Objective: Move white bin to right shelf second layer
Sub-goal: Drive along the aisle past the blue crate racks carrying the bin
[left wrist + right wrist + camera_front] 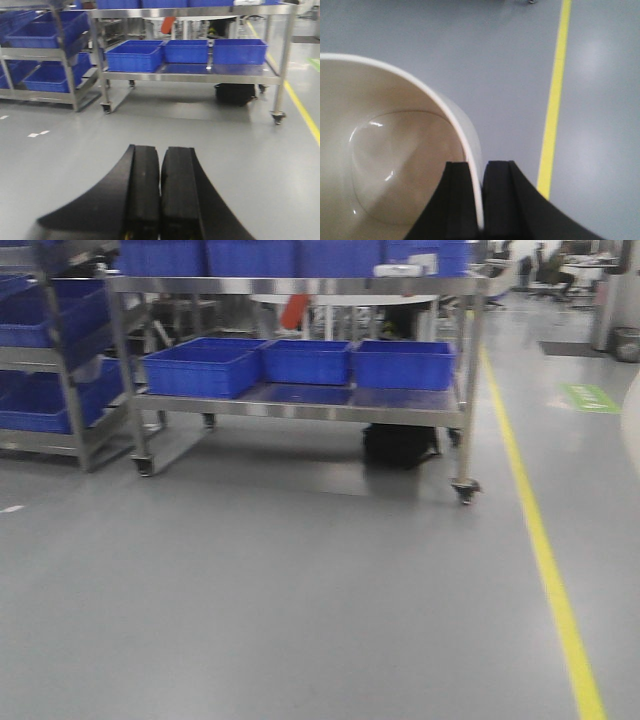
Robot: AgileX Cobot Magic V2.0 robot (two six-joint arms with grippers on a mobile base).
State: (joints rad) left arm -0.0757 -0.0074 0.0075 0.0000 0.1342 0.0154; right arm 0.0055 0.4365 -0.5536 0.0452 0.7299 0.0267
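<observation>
- right gripper (482, 172) is clamped on one wall of the white bin (385, 165), rim pinched between the fingers. the tub hangs off to the hand's left, over bare floor (495, 60).
- left gripper (160, 160) has its fingers together and holds nothing, so it gives the tub no support.
- risk we see: it's a one-edge pinch on glossy plastic with all the weight to one side of the hand. a jolt could twist it or slip it out.
- steel cart (300, 285) with blue crates (200, 368) sits ahead of the hands. it's easy to mistake for the target. we can't spot the roller level in any view.
</observation>
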